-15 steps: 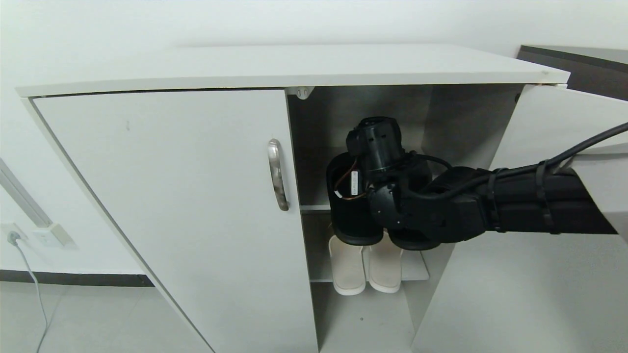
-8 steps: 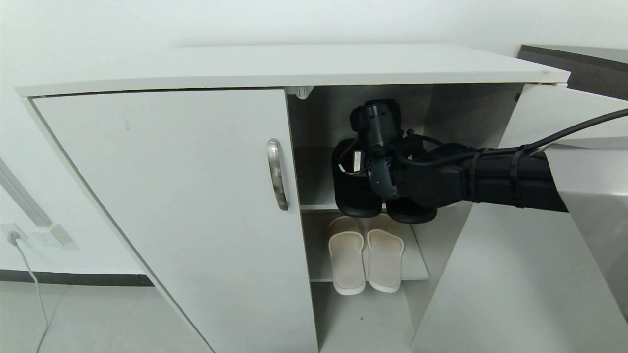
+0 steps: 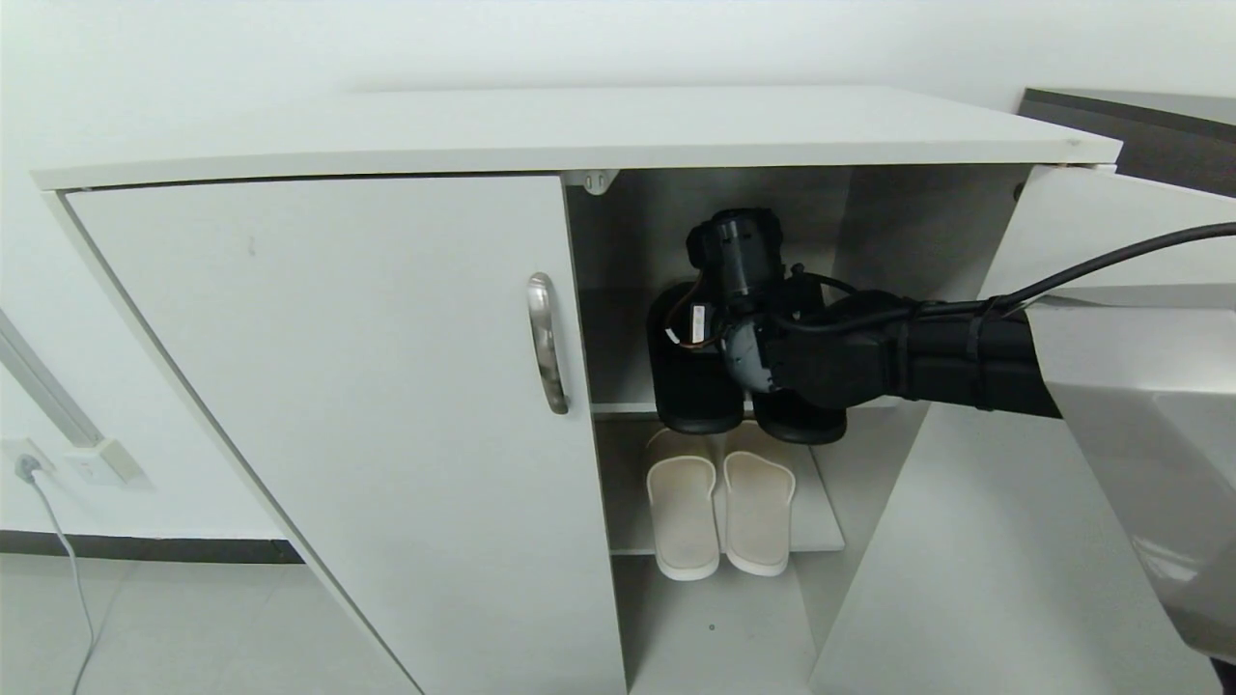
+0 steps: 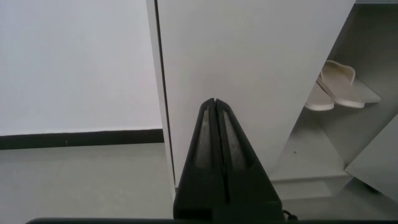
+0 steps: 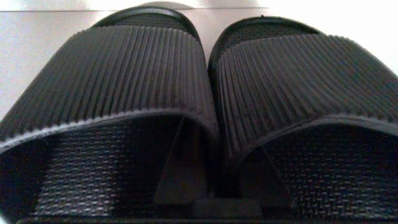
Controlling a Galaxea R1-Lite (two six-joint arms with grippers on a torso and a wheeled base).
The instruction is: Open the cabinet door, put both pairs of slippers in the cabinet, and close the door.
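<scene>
The white cabinet (image 3: 579,125) has its right door (image 3: 966,541) swung open and its left door (image 3: 338,386) closed. A pair of white slippers (image 3: 719,512) lies side by side on the lower shelf, the white slippers (image 4: 339,87) also showing in the left wrist view. My right arm reaches in at the upper shelf (image 3: 618,408), over a pair of black ribbed slippers (image 3: 695,386) whose heels overhang the shelf edge. My right gripper (image 5: 221,168) is opening at the inner sides of the black slippers (image 5: 137,74). My left gripper (image 4: 214,124) is shut on nothing, low before the closed door.
The closed left door carries a metal handle (image 3: 546,343) near the opening. A wall socket with a cable (image 3: 24,468) sits low at the left. Bare floor (image 4: 81,180) lies beside the cabinet. The bottom compartment (image 3: 715,627) under the white slippers holds nothing.
My right arm has pushed the black slippers further inside. The white slippers are now uncovered.
</scene>
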